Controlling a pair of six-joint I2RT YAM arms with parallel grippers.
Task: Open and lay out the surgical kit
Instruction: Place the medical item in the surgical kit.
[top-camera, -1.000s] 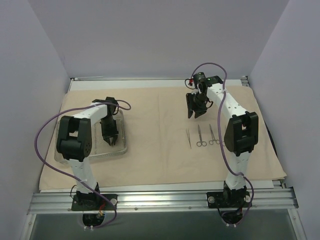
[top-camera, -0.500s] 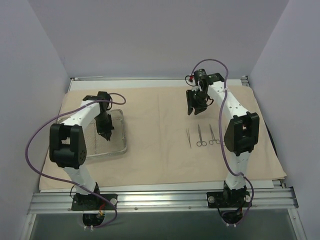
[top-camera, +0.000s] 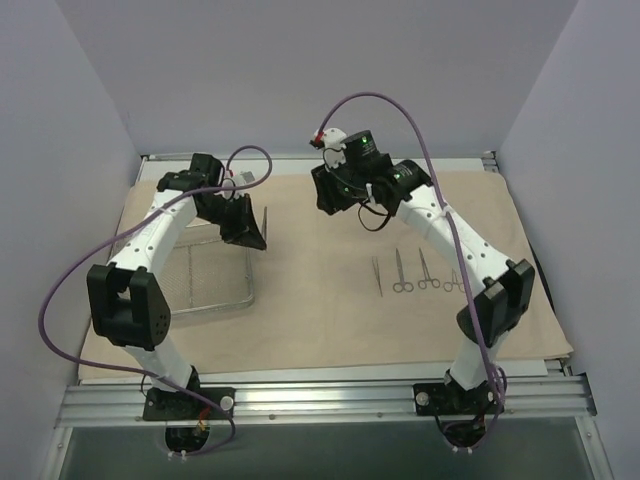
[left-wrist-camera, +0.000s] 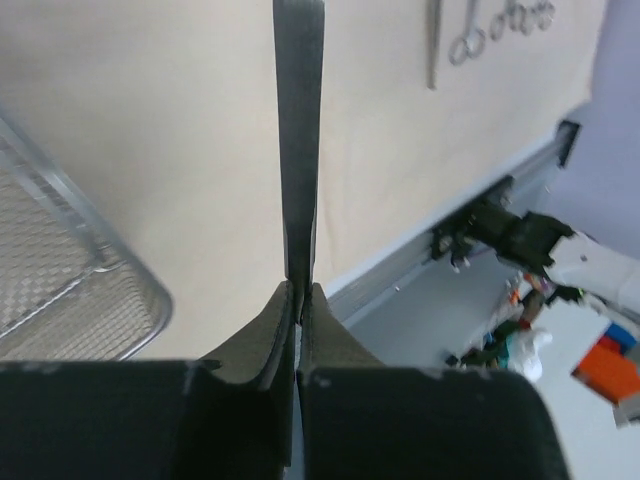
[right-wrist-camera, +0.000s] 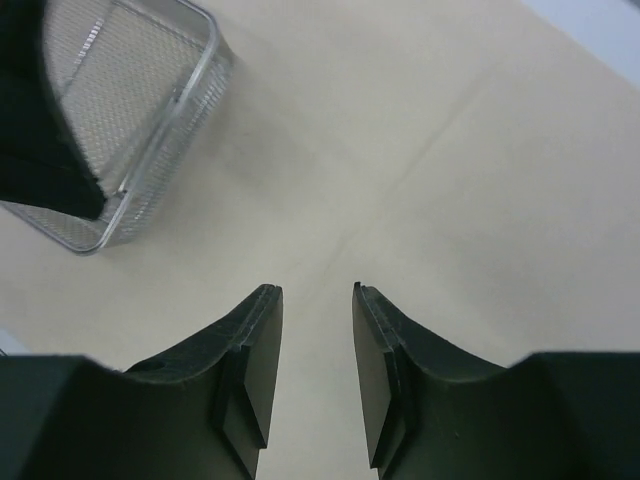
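Observation:
The beige cloth wrap (top-camera: 310, 300) lies spread flat over the table. On its left stands the silver wire-mesh tray (top-camera: 246, 290), also seen in the left wrist view (left-wrist-camera: 70, 300) and the right wrist view (right-wrist-camera: 205, 60). My left gripper (top-camera: 250, 232) hangs above the tray's far right corner, shut on a thin flat metal instrument (left-wrist-camera: 299, 130) that sticks straight out from its tips (left-wrist-camera: 300, 295). Several ring-handled instruments (top-camera: 400, 272) lie in a row on the cloth at right (left-wrist-camera: 467, 40). My right gripper (top-camera: 330, 200) hovers over the middle back of the cloth, open and empty (right-wrist-camera: 315, 290).
The metal rail (top-camera: 320, 395) with both arm bases runs along the near edge. Purple walls close in the left, right and back sides. The left arm's black wrist (right-wrist-camera: 40, 130) shows at the left of the right wrist view.
My left gripper shut on an instrument in the tray, then lifted it back and to the right. The right arm swung left toward the middle of the cloth, still open.

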